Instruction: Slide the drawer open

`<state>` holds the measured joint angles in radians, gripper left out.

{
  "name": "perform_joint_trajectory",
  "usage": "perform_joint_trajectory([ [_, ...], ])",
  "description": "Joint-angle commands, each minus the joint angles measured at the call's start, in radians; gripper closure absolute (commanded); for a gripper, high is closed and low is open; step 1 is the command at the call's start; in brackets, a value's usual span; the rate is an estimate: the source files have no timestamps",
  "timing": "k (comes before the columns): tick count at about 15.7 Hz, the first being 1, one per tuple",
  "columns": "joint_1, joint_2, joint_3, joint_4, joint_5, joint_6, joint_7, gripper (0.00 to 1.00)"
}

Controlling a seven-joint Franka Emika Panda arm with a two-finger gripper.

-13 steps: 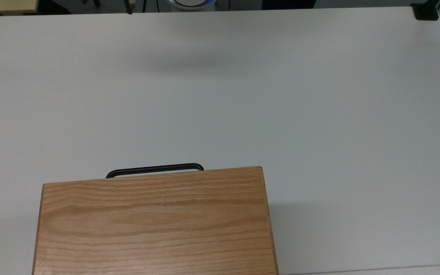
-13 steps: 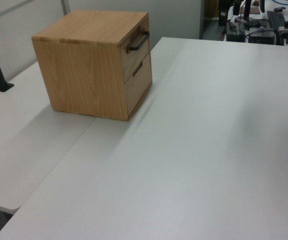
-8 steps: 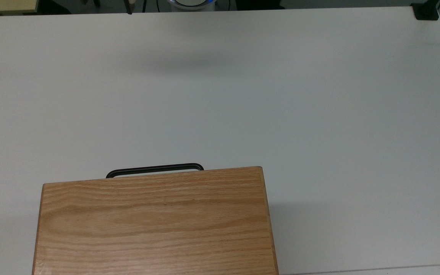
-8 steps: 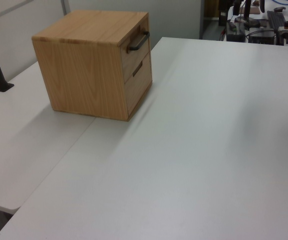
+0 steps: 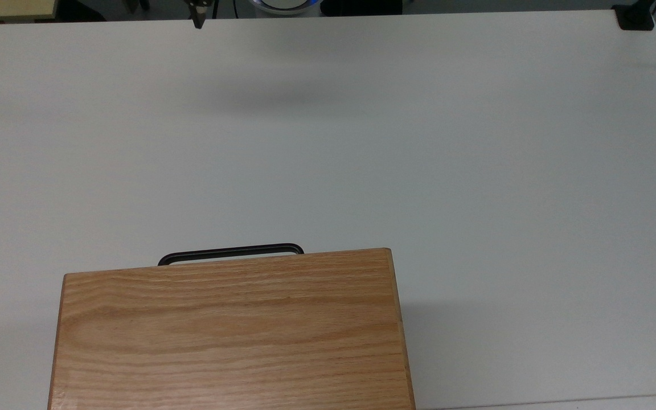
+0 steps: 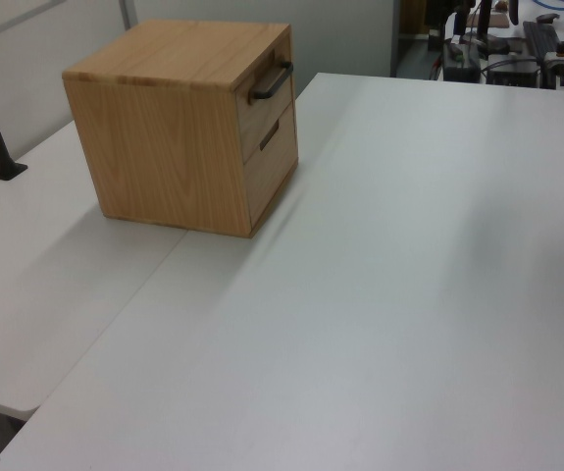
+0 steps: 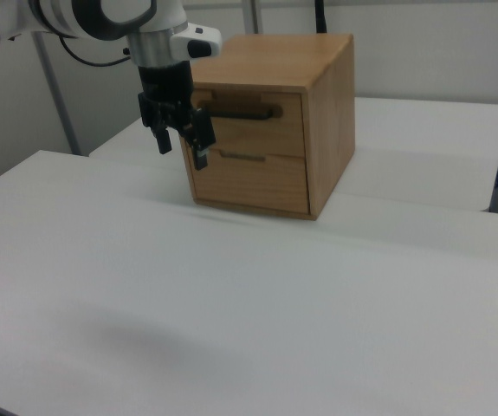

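The drawer (image 7: 250, 121) is sitting closed in the cabinet (image 7: 305, 130) at the right view's 12 o'clock. The end effector (image 7: 180, 149) is hovering spread and empty, approaching; next, it should be closing on the handle (image 7: 242, 112).

A white arm (image 7: 101, 17) with grey-black joint rings is seen, ended by a black two-fingered gripper (image 7: 182, 147).

The cabinet (image 6: 179, 128) is light oak with a darker wavy grain. Its drawer (image 7: 253, 130) has a black handle (image 7: 240, 112). The table (image 5: 362, 142) is plain white. The claw (image 7: 181, 149) is black.
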<state>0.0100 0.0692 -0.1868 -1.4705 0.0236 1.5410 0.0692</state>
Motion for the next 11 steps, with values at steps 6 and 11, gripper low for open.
perform_joint_trajectory([
  [6, 0.008, 0.001, -0.011, -0.034, 0.143, 0.183, 0.373, 0.0],
  [11, -0.004, 0.026, -0.011, -0.057, 0.159, 0.364, 0.722, 0.0],
])
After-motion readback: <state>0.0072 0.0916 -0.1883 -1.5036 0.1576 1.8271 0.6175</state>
